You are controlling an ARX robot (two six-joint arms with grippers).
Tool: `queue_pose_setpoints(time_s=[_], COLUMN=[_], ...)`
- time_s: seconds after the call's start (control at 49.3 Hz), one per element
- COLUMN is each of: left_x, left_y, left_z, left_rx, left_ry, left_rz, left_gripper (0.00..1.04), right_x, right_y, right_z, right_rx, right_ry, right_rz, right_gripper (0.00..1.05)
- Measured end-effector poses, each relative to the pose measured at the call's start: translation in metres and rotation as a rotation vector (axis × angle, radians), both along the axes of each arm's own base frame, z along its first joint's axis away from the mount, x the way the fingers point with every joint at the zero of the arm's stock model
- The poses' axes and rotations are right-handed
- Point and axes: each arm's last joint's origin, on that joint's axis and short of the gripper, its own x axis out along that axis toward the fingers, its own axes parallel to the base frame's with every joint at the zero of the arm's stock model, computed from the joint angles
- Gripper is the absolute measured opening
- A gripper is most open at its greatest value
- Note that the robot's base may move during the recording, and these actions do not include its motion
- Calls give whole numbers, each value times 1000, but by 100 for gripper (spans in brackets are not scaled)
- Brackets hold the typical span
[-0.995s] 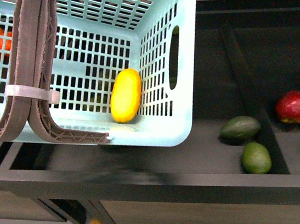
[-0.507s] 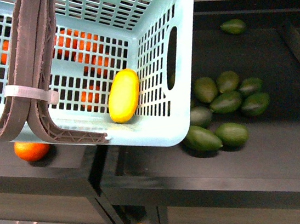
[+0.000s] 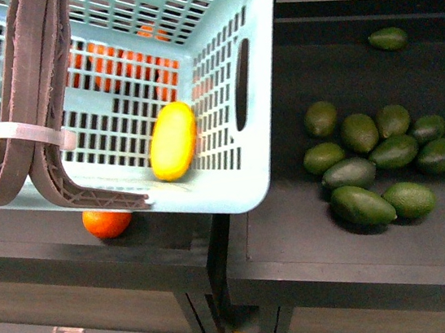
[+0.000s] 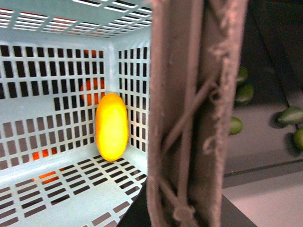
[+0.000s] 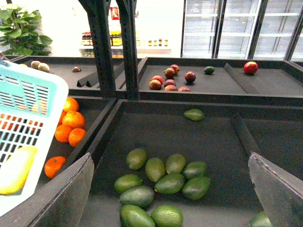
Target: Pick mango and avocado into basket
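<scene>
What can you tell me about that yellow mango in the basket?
The mango is smooth, plain bright yellow and oblong, with rounded ends and no stem showing. It looks whole. It stands tilted on the floor of the turquoise basket, leaning against a slotted wall near a corner. Nothing else touches it.

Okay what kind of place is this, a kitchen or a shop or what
Most likely a grocery store's produce section: dark display bins hold loose avocados and oranges, a plastic shopping basket carries a mango, and glass-door fridges line the back wall.
</scene>
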Motion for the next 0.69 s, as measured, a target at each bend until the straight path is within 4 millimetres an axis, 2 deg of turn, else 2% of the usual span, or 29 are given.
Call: queue_pose_setpoints(time_s=[0.325,0.467,0.589,0.69], left_x=[-2,-1,-1,-1], left_y=[-5,-2,-2,-3], left_z=[0,0,0,0], left_rx=[-9,0,-4,-10], left_ry=[4,0,2,4], left_rz=[-24,-5,-13,-23], left_gripper=[6,6,6,6], right_x=[0,4,22,52], right_y=[0,-4,-13,-21], right_z=[0,3,7,20], right_rx=[0,115,154,162], right_ry=[0,-35,-18,16], right_rz=[0,-269,-286,-284], right_gripper=[97,97,97,97])
